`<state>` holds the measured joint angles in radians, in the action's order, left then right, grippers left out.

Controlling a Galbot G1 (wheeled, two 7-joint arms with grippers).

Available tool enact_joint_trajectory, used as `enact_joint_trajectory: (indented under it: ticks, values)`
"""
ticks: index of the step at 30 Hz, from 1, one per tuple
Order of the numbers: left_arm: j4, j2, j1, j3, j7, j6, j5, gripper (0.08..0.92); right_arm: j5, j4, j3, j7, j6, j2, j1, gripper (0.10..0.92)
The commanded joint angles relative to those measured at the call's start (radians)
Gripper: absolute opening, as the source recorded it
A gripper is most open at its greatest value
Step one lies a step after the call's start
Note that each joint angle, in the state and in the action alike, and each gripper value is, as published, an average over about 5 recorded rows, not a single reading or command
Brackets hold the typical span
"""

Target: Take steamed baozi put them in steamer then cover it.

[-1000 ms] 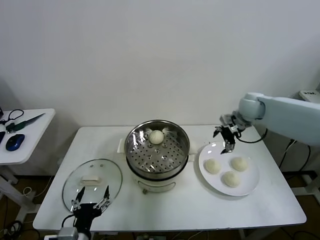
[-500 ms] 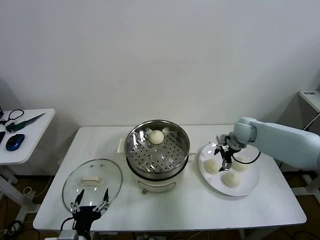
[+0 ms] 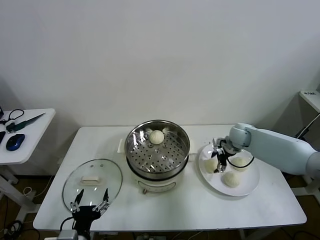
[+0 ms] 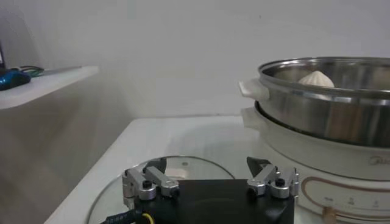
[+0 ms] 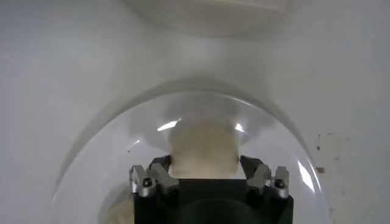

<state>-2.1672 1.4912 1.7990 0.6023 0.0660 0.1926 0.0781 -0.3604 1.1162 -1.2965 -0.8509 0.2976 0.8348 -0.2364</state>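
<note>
The steel steamer (image 3: 172, 156) on its white pot base holds one baozi (image 3: 157, 137) near its far rim; this baozi (image 4: 315, 78) also shows in the left wrist view. Three more lie on the white plate (image 3: 245, 189). My right gripper (image 3: 218, 162) is down on the plate, starting to close around the leftmost baozi (image 5: 203, 149), with a finger at each of its sides. The other two baozi (image 3: 240, 164) (image 3: 231, 179) lie free. The glass cover (image 3: 92, 182) rests flat on the table at the front left. My left gripper (image 3: 90, 201) hovers open over the cover's near edge.
A small side table (image 3: 35, 131) at the far left carries a blue mouse (image 3: 15, 141) and other small items. The white table's front edge (image 3: 200, 223) runs just below the plate and cover. A wall stands close behind.
My right gripper has come down from above the plate's far edge onto the plate and begun to close around the leftmost baozi. The left gripper has barely moved.
</note>
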Motion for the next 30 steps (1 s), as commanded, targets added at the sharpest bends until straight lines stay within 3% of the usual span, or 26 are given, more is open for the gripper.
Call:
enact_joint_trajectory:
  ticks: [1, 9, 18, 24, 30]
  values:
    - [-0.003, 0.001, 0.002, -0.001, 0.001, 0.001, -0.003, 0.823, -0.046, 0.016, 0.01, -0.012, 0.01, -0.008, -0.012, 0.701]
    - [-0.019, 0.004, 0.009, -0.005, 0.001, 0.004, -0.008, 0.823, -0.177, 0.082, -0.236, -0.079, -0.026, -0.025, -0.38, 0.652]
    - [-0.04, -0.007, 0.018, -0.005, -0.001, 0.019, -0.008, 0.823, -0.487, 0.238, -0.491, -0.158, -0.027, 0.142, -0.921, 0.65]
    - [-0.052, -0.014, 0.018, -0.011, -0.003, 0.022, -0.004, 0.823, -0.607, 0.342, -0.35, -0.056, 0.06, 0.306, -0.908, 0.651]
    - [-0.059, -0.012, 0.019, -0.012, -0.004, 0.019, -0.005, 0.823, -0.604, 0.318, -0.293, 0.041, 0.13, 0.499, -0.738, 0.653]
